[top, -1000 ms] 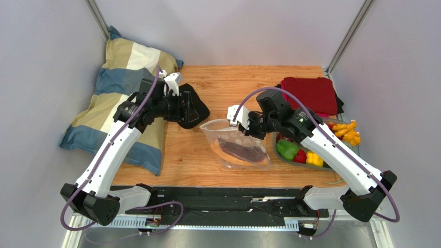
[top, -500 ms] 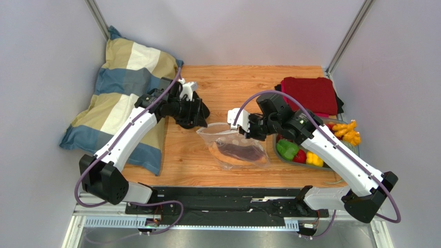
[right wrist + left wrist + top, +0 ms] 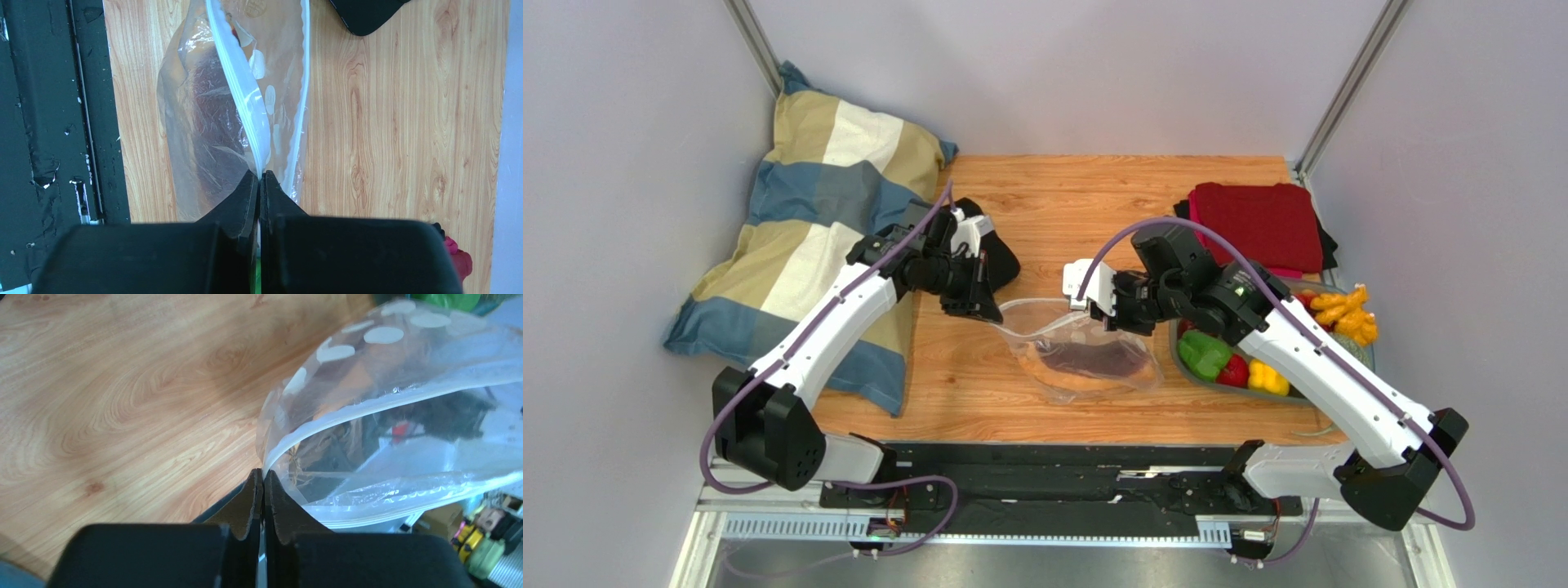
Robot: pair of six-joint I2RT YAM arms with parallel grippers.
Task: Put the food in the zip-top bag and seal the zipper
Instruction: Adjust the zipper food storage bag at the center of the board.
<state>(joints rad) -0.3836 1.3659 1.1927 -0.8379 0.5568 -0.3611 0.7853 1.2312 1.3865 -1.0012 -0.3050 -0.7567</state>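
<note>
The clear zip-top bag (image 3: 1087,358) with white dots lies on the wooden table with its mouth open and facing away. A dark brown-purple piece of food (image 3: 1091,359) sits inside. My left gripper (image 3: 995,309) (image 3: 263,473) is shut on the left end of the mouth, right at the whitish zipper (image 3: 344,416). My right gripper (image 3: 1090,312) (image 3: 259,174) is shut on the right end of the zipper (image 3: 236,73). More food lies to the right: a green pepper (image 3: 1205,354), a red piece (image 3: 1233,371), a yellow pepper (image 3: 1268,377) and orange pieces (image 3: 1347,314).
The loose food sits in a grey tray (image 3: 1367,349) at the table's right edge, partly under my right arm. A folded red cloth (image 3: 1257,223) lies at the back right. A black cap (image 3: 987,249) is behind my left gripper, and a striped pillow (image 3: 817,233) lies at the left.
My left arm swung from the black cap toward the bag, and its gripper went from open to shut on the left end of the mouth. The right gripper kept its hold.
</note>
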